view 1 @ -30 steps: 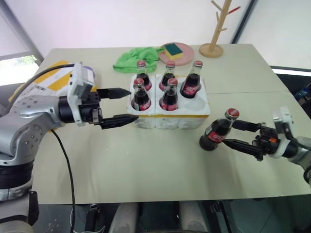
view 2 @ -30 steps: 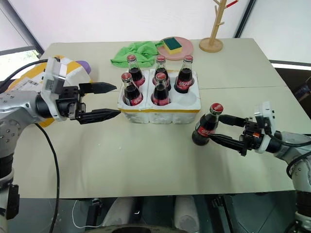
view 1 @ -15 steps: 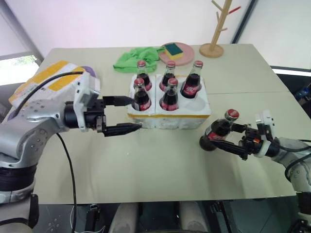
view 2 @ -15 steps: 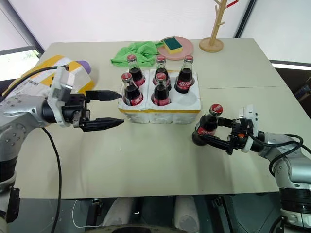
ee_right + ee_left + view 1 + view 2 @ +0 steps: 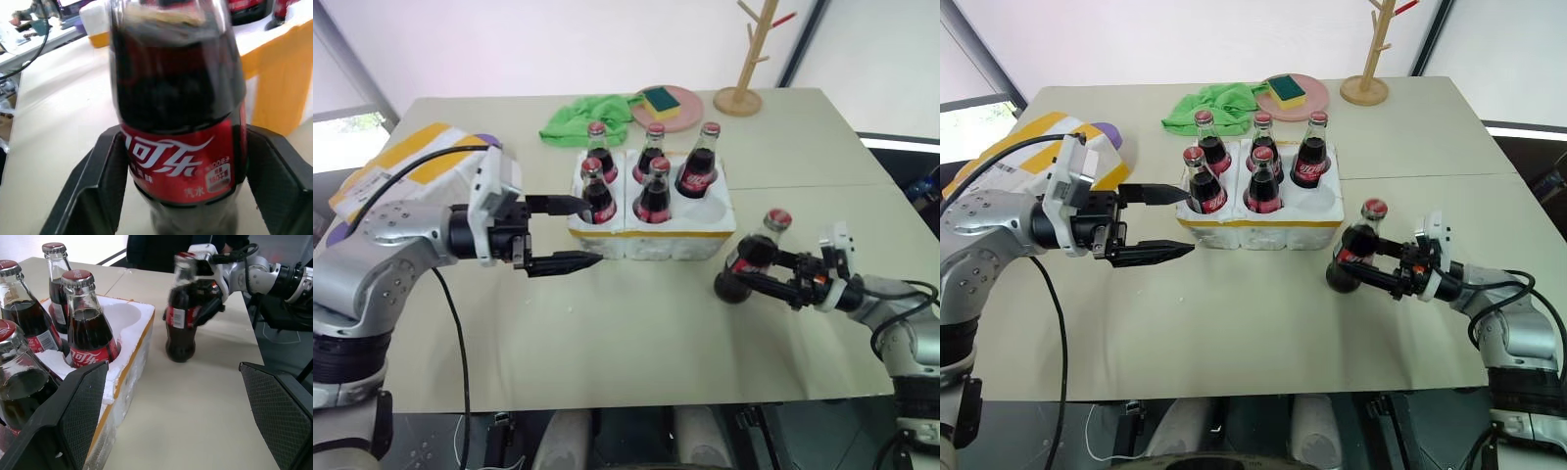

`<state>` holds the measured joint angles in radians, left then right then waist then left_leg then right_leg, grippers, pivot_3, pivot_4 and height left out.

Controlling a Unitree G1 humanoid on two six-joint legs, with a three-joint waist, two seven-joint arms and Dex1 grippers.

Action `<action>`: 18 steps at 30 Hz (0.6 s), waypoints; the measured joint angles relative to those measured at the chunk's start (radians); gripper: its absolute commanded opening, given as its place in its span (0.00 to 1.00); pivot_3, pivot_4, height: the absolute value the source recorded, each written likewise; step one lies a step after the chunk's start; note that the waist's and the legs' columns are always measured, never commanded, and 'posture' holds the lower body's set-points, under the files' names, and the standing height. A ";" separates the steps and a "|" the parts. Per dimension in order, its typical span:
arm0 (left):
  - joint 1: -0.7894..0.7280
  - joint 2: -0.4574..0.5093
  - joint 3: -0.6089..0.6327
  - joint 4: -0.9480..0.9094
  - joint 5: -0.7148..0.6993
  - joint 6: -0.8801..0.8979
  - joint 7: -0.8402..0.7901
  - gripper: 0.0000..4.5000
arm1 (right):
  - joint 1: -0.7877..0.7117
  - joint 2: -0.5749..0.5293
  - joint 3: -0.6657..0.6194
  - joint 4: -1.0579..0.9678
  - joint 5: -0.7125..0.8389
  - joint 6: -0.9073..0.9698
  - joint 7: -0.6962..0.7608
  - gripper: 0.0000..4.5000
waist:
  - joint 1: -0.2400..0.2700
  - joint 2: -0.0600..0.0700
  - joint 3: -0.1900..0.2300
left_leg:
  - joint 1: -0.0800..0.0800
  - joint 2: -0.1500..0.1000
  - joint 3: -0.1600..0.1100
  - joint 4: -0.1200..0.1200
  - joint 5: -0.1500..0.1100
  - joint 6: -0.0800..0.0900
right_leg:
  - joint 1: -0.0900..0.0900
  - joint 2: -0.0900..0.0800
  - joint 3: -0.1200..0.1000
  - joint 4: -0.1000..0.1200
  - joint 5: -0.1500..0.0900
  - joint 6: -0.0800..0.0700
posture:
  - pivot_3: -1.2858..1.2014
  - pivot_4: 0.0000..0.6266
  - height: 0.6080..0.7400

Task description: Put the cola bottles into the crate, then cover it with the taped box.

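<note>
The crate (image 5: 651, 235) stands mid-table with five cola bottles (image 5: 655, 191) upright in its wells; its front right well (image 5: 710, 209) is bare. To its right on the table, a sixth cola bottle (image 5: 762, 240) leans slightly. My right gripper (image 5: 744, 269) is shut on this bottle's labelled body (image 5: 176, 147), one finger on each side. At the crate's left end my left gripper (image 5: 592, 232) is open and holds nothing. The taped box (image 5: 406, 162) lies at the far left, partly hidden behind my left arm.
Behind the crate lie a green cloth (image 5: 587, 117) and a pink plate (image 5: 685, 106) carrying a yellow-green sponge (image 5: 659, 99). A wooden peg stand (image 5: 744, 59) rises at the back right. A purple object (image 5: 487, 140) peeks out beside the taped box.
My right gripper slid forward along the loose bottle and closed on its body; the bottle now leans a little. My left gripper stays open at the crate's left end.
</note>
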<state>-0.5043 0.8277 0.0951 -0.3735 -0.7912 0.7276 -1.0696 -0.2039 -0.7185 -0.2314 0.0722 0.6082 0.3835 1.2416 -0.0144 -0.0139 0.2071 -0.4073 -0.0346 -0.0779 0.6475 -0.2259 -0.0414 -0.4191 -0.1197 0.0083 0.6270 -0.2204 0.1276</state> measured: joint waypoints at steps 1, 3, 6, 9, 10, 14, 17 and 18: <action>0.000 0.000 0.000 0.000 0.002 0.000 0.000 1.00 | -0.001 0.000 0.000 0.000 0.001 0.006 0.000 0.62 | 0.000 0.000 0.000 | 0.000 0.000 0.000 0.000 0.000 0.000 | 0.000 0.000 0.000 0.000 0.000 0.000 | 0.52 0.24 1.00; 0.000 0.000 0.000 0.000 0.004 0.000 0.000 1.00 | -0.001 0.000 -0.003 -0.005 0.006 0.024 -0.002 0.62 | -0.001 0.000 0.000 | 0.000 0.000 0.000 0.000 0.000 0.000 | 0.000 0.000 0.000 0.000 0.000 0.000 | 0.52 0.24 1.00; 0.000 0.000 0.000 0.000 0.006 0.000 0.000 1.00 | -0.001 -0.001 -0.001 -0.037 0.022 0.075 -0.016 0.62 | -0.002 0.000 0.000 | 0.000 0.000 0.000 -0.001 0.000 0.000 | -0.001 0.000 0.000 0.000 0.000 0.000 | 0.52 0.24 1.00; 0.000 0.000 0.000 0.000 0.006 0.000 0.000 1.00 | -0.003 -0.007 0.002 -0.072 0.048 0.138 -0.024 0.62 | 0.000 0.000 0.000 | -0.001 0.000 0.000 -0.001 0.000 0.000 | -0.001 0.000 0.000 0.000 0.000 0.000 | 0.52 0.24 1.00; 0.000 0.000 0.000 0.000 0.006 0.000 0.000 1.00 | -0.009 -0.017 0.001 -0.079 0.057 0.156 -0.025 0.62 | 0.001 0.000 0.000 | -0.001 0.000 0.000 0.000 0.000 0.000 | -0.001 0.000 0.000 0.000 0.000 0.000 | 0.52 0.24 1.00; 0.000 0.000 0.000 0.000 0.008 -0.001 0.000 1.00 | -0.060 -0.059 -0.028 -0.095 0.106 0.210 -0.024 0.62 | 0.001 0.000 0.000 | -0.001 0.000 0.000 0.000 0.000 0.000 | -0.001 0.000 0.000 0.000 0.000 0.000 | 0.52 0.24 1.00; 0.000 0.000 0.000 0.002 0.016 -0.007 0.000 1.00 | -0.125 -0.081 -0.058 -0.090 0.141 0.243 -0.024 0.62 | -0.001 0.000 0.000 | -0.001 0.000 0.000 -0.001 0.000 0.000 | -0.002 0.000 0.000 0.000 0.000 0.000 | 0.52 0.24 1.00; 0.000 -0.002 0.000 0.003 0.017 -0.012 0.000 1.00 | -0.149 -0.087 -0.066 -0.088 0.151 0.250 -0.026 0.62 | -0.001 0.000 0.000 | -0.001 0.000 0.000 -0.001 0.000 0.000 | -0.002 0.000 0.000 0.000 0.000 0.000 | 0.52 0.24 1.00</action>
<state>-0.5043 0.8261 0.0946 -0.3708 -0.7742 0.7157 -1.0697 -0.3528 -0.8053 -0.2972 -0.0155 0.7587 0.6340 1.2157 -0.0157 -0.0138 0.2072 -0.4083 -0.0345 -0.0778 0.6467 -0.2261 -0.0411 -0.4207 -0.1195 0.0083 0.6267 -0.2204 0.1276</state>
